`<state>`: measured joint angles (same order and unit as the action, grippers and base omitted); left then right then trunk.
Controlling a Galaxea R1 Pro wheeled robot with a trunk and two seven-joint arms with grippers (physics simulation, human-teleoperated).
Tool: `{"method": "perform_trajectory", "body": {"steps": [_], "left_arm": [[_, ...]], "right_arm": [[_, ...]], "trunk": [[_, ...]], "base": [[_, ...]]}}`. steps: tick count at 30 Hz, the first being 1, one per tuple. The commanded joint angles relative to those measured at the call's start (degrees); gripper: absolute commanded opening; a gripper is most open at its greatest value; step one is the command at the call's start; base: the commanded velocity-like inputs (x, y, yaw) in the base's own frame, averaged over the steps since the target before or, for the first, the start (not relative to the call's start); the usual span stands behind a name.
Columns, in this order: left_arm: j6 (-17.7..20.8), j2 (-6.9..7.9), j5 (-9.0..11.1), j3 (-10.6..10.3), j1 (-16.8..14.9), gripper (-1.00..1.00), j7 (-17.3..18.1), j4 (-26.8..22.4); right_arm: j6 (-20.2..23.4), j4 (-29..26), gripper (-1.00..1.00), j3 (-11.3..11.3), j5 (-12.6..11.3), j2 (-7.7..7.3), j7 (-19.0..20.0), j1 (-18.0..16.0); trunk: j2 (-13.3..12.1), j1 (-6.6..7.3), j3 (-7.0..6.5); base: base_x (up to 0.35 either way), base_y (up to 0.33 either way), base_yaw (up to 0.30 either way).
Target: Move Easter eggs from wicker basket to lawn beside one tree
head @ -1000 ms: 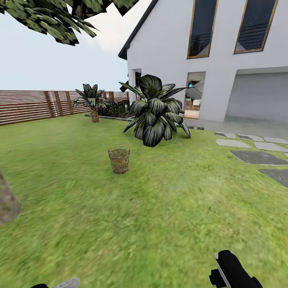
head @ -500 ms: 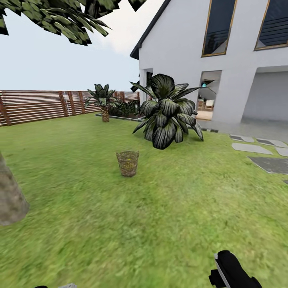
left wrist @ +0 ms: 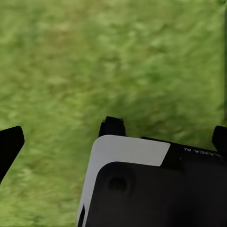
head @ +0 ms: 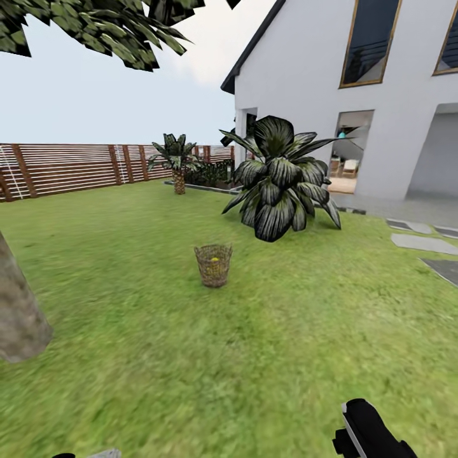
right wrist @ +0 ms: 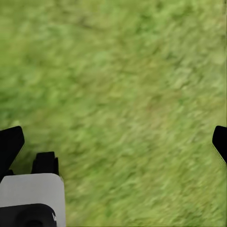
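Nearest of all, the black right hand point(right wrist: 113, 137) hangs low over the wide green lawn point(head: 267, 356), its fingertips showing far apart at either edge of the right wrist view, wide and carrying nothing. That makes sense: there is nothing within reach to take, so the arm is simply tucked down for travel. The black left hand point(left wrist: 113, 142) does the same over grass, fingertips spread to the sides of its own view, empty too. The white-and-black block between them is probably part of the robot itself.

Off to the robot's left, the thick mottled grey-tan tree trunk point(head: 18, 312) rises from the turf, dark green leaves hanging overhead. It stands well apart from the basket.

Further out, mid-lawn, the small round brown wicker basket point(head: 214, 265) stands upright and alone, a speck of yellow Easter egg point(head: 215, 259) glimpsed through its rim. How many eggs lie inside is too small to tell. None have come out, so the approach looks to be the step in hand.

Beyond it spreads a big dark striped-leaf bush point(head: 281, 184), then the brown slatted fence point(head: 70, 168) and the white house point(head: 356, 95).
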<state>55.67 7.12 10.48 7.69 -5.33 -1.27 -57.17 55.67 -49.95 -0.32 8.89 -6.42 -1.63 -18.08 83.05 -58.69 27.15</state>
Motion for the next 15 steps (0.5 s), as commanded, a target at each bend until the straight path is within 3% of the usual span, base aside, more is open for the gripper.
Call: {"method": "perform_trajectory", "body": {"steps": [1, 15], "left_arm": [[0.24, 0.0, 0.32, 0.05, -0.03, 1.0, -0.13, -0.06], [0.23, 0.0, 0.38, 0.05, -0.03, 1.0, -0.05, -0.75]], "right_arm": [[0.23, -0.06, 1.0, 0.01, 0.08, 0.0, -0.04, -0.02], [0.23, -0.06, 1.0, -0.03, 0.08, 0.0, -0.04, -0.02]], "trunk": [[0.03, -0.03, 0.06], [0.03, -0.03, 0.06]], "base": [[0.336, 0.0, 0.087], [0.337, 0.0, 0.082]]}}
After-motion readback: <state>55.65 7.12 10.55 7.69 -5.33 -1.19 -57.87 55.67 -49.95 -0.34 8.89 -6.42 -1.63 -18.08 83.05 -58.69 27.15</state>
